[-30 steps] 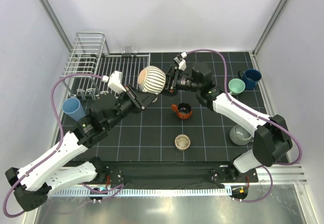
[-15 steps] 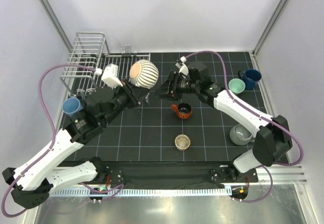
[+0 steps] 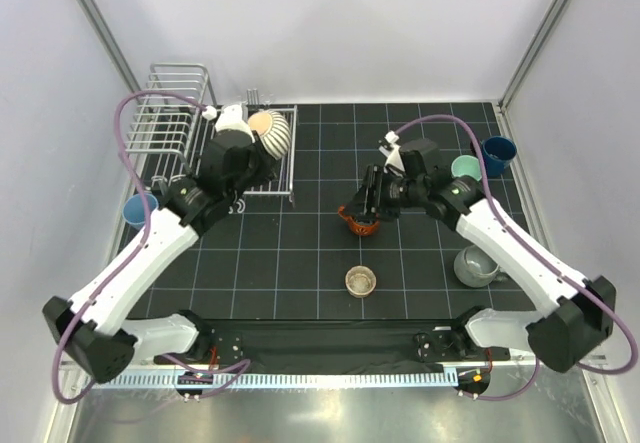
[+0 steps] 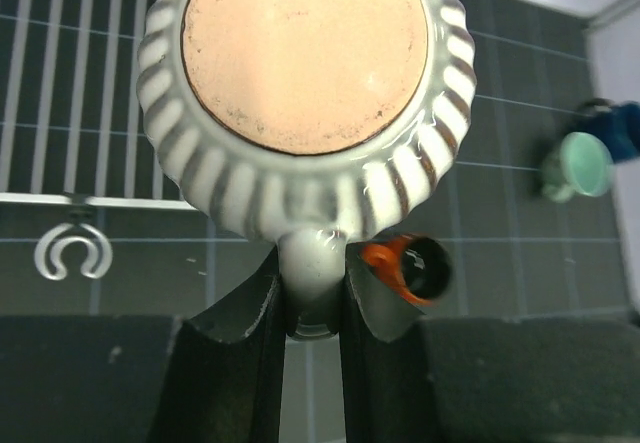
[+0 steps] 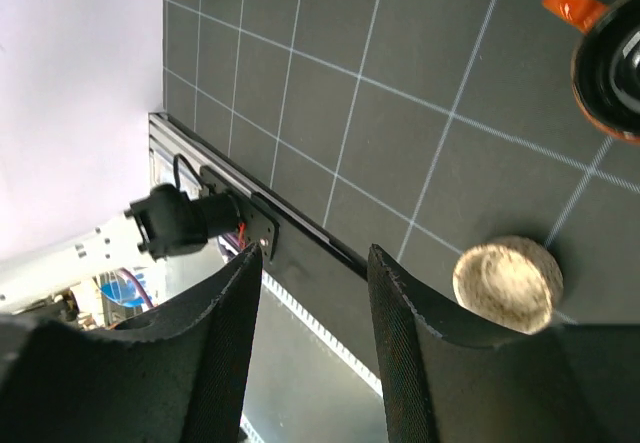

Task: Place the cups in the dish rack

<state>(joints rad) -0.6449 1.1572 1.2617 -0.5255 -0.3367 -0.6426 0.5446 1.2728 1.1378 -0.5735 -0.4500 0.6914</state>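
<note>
My left gripper is shut on the handle of the ribbed cream cup and holds it bottom-up toward the camera over the slatted part of the silver dish rack. In the left wrist view the fingers pinch the handle below the cup, with rack slats behind. My right gripper is open and empty just above the orange-brown cup. In the right wrist view its fingers are apart, with the orange-brown cup at the right edge.
A small tan cup sits near the front centre, a grey cup at the right, pale green and dark blue cups at the back right. A light blue tumbler lies just in front of the rack's left end.
My left arm has carried the ribbed cup from the table's middle left and back to over the rack. My right gripper has drawn away from it, toward the orange-brown cup.
</note>
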